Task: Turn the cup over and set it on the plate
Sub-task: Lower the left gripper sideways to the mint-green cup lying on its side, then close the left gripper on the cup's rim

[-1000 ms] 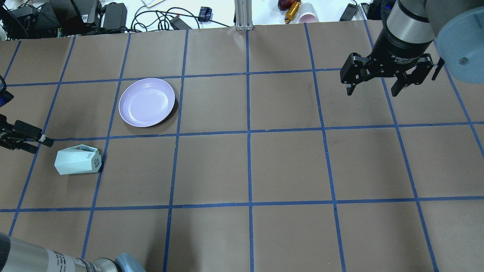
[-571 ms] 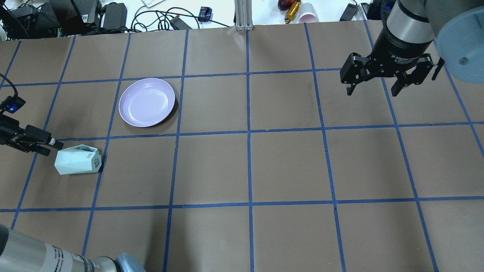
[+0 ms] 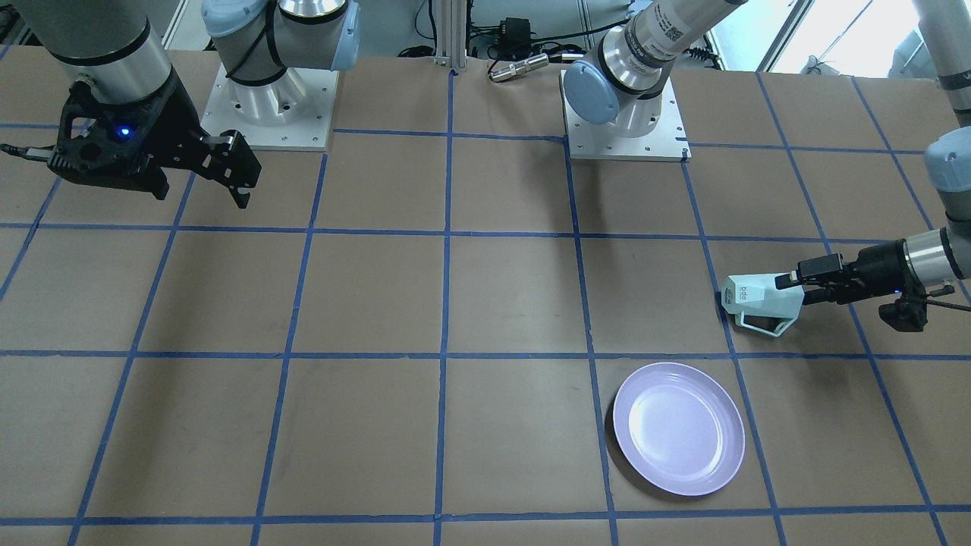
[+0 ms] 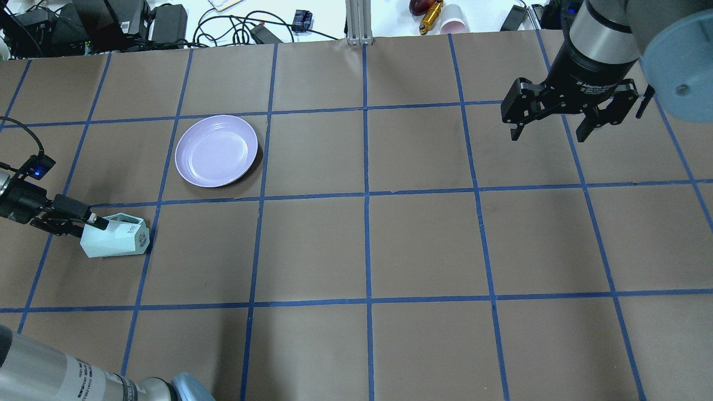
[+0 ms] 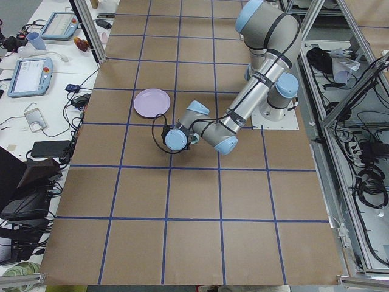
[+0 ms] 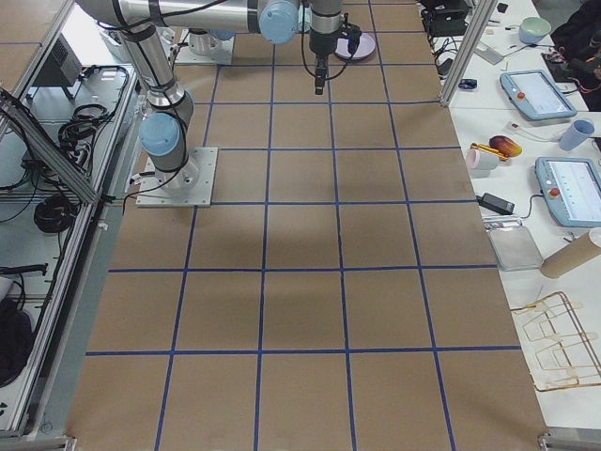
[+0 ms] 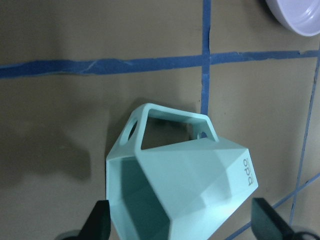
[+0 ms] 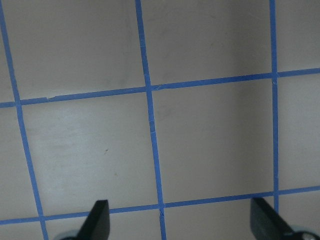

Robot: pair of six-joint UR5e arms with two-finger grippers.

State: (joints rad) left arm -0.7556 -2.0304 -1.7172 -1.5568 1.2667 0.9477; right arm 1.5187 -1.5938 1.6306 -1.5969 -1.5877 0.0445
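The pale mint-green cup point(image 4: 114, 238) lies on its side at the table's left, mouth toward my left gripper, handle toward the plate. It also shows in the front view point(image 3: 761, 303) and fills the left wrist view point(image 7: 185, 180). My left gripper point(image 4: 92, 227) point(image 3: 798, 288) point(image 7: 181, 225) is open, low over the table, its fingers on either side of the cup's mouth end. The lavender plate point(image 4: 216, 150) point(image 3: 677, 427) point(image 7: 300, 15) lies empty just beyond the cup. My right gripper point(image 4: 548, 131) point(image 3: 201, 189) point(image 8: 181, 225) is open and empty, high over the far right.
The table is brown paper with a blue tape grid. Cables and power bricks point(image 4: 167, 22), an aluminium post point(image 4: 359, 22) and a pink cup point(image 4: 454, 22) lie past its far edge. The arm bases point(image 3: 265, 114) point(image 3: 626, 121) stand at the robot's side.
My left gripper has moved right toward the cup, and its fingers now reach the cup's mouth end. The cup, the plate and the right arm have not moved.
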